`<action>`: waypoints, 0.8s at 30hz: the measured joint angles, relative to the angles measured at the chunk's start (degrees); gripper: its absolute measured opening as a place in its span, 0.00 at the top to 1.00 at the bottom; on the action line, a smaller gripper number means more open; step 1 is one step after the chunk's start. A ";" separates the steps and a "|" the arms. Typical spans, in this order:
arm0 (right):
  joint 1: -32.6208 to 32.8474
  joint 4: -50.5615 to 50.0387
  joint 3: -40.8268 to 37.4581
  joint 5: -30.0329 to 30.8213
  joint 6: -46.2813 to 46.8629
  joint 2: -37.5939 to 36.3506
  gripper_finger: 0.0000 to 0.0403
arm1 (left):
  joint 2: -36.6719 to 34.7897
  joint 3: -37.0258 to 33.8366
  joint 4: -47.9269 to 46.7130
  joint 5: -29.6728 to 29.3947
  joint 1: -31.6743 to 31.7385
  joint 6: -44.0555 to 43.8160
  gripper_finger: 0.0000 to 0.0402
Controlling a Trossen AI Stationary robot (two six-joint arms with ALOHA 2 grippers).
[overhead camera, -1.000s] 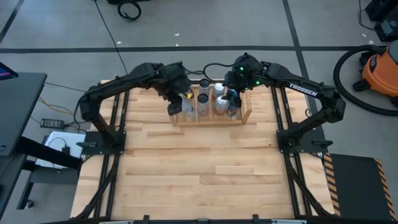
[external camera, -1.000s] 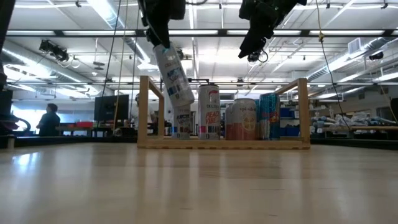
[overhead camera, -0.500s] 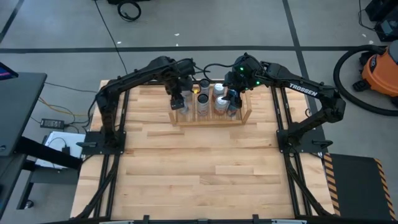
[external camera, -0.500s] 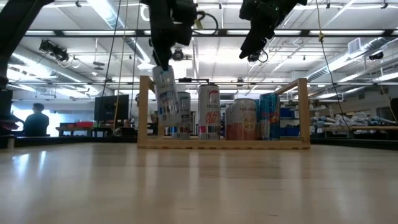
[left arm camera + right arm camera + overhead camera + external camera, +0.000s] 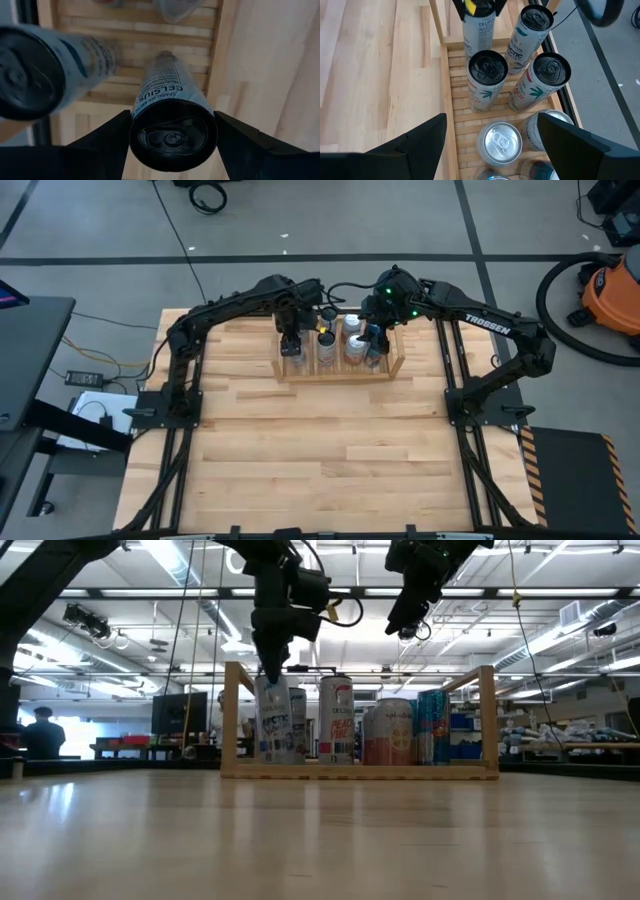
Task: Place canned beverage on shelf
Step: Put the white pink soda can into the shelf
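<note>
The shelf (image 5: pixel 340 375), a light wooden rack with a slatted base and two side boards, stands at the table's far middle and holds several cans (image 5: pixel 390 730). My left gripper (image 5: pixel 268 665) is shut on a tall white Celsius can (image 5: pixel 272 720) at the rack's left end, beside the left side board (image 5: pixel 231 715). The can also shows in the left wrist view (image 5: pixel 167 85) and the right wrist view (image 5: pixel 479 32). My right gripper (image 5: pixel 405 615) is open and empty, above the cans at the rack's right part (image 5: pixel 375 330). My left gripper pinches the can's top end (image 5: pixel 142 107) between its two fingers, one on each side of the lid. The fingers come from above, pointing down. The can stands nearly upright, its bottom end (image 5: pixel 165 55) down at the rack's slats; whether it rests on them I cannot tell.
Other cans stand close to the right of the held can (image 5: pixel 487 75). The bare wooden table (image 5: pixel 320 450) stretches in front of the rack. An orange vacuum (image 5: pixel 610 285) stands on the floor at the right. A person (image 5: pixel 40 730) shows far off in the room.
My left gripper has gone down, still shut on the can. The can, tilted and lifted above the rack a second ago, has swung nearly upright and come down between the left side board and the other cans.
</note>
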 joint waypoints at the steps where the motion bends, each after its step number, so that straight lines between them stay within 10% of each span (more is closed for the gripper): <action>1: 0.00 0.00 0.00 0.00 -0.04 0.00 0.20 | 0.10 0.02 0.52 -0.66 -0.24 0.48 0.36; 24: 0.00 -0.24 0.00 0.00 -0.09 0.00 0.20 | 0.43 0.02 2.88 -2.00 -0.08 2.74 0.36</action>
